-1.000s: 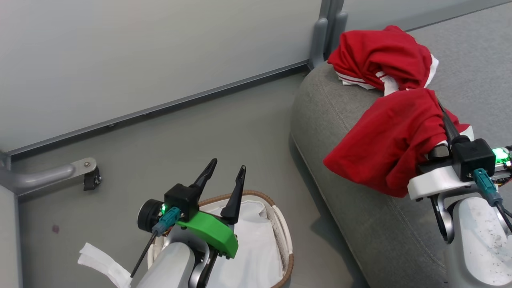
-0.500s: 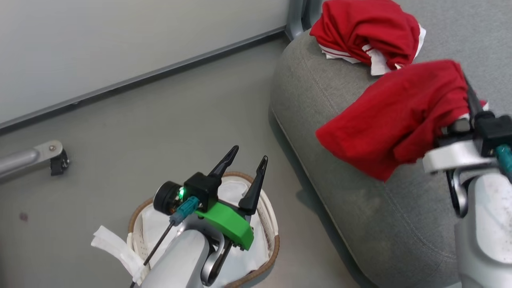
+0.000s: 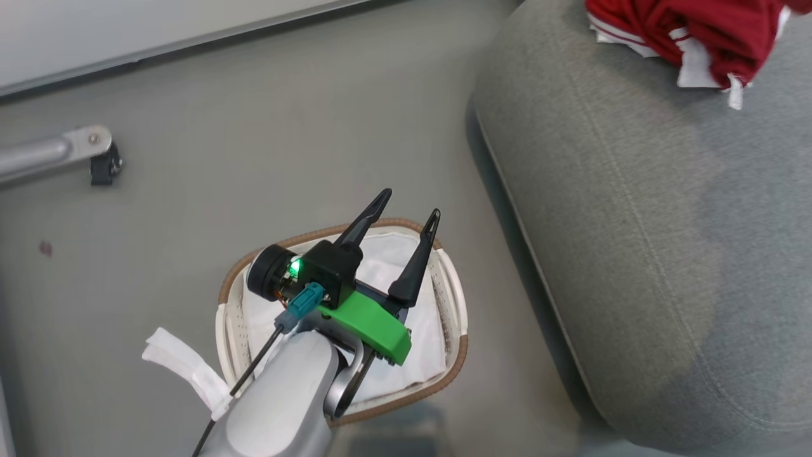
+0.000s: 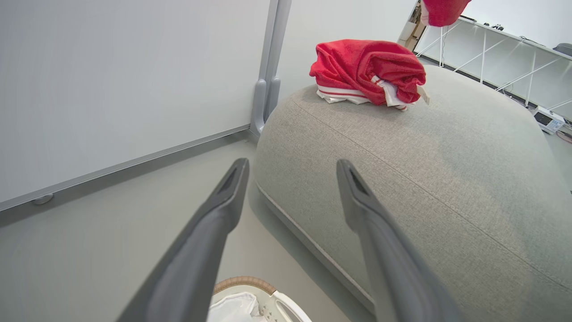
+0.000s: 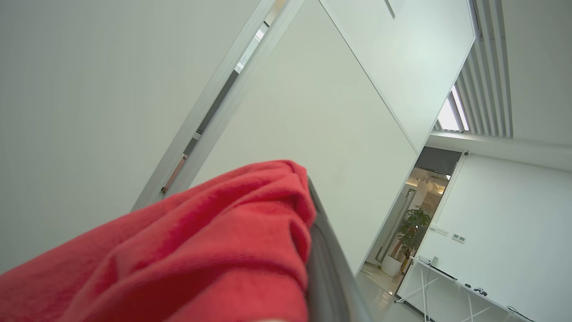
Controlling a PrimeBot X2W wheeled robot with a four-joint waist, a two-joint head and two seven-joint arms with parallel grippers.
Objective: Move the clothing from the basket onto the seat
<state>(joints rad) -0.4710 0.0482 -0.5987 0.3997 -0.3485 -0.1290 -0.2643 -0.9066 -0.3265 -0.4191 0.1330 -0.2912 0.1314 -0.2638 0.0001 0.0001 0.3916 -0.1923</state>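
One red garment (image 3: 698,25) with white trim lies bunched on top of the grey sofa (image 3: 634,254), and appears again as red garment (image 4: 366,67) on the sofa (image 4: 424,179). My left gripper (image 3: 409,204) hovers open and empty over the white basket (image 3: 279,244), where just the white liner shows; its fingers (image 4: 232,188) point toward the sofa's side, with the basket rim (image 4: 243,282) below them. The second red garment (image 5: 201,250) drapes over my raised right gripper (image 5: 295,192), which is shut on it, one dark finger (image 5: 324,259) showing beside the cloth. A corner of this garment (image 4: 442,9) hangs high above the sofa.
A metal leg with a black caster (image 3: 95,158) reaches in over the grey floor at left. A white strip (image 3: 184,374) hangs from my left arm's cable beside the basket. A partition wall and its post (image 4: 263,103) stand behind the sofa; white tables (image 4: 491,53) are beyond.
The head camera has tilted and shifted. My right gripper has lifted the second garment up out of the head view. The left gripper has stayed open over the basket.
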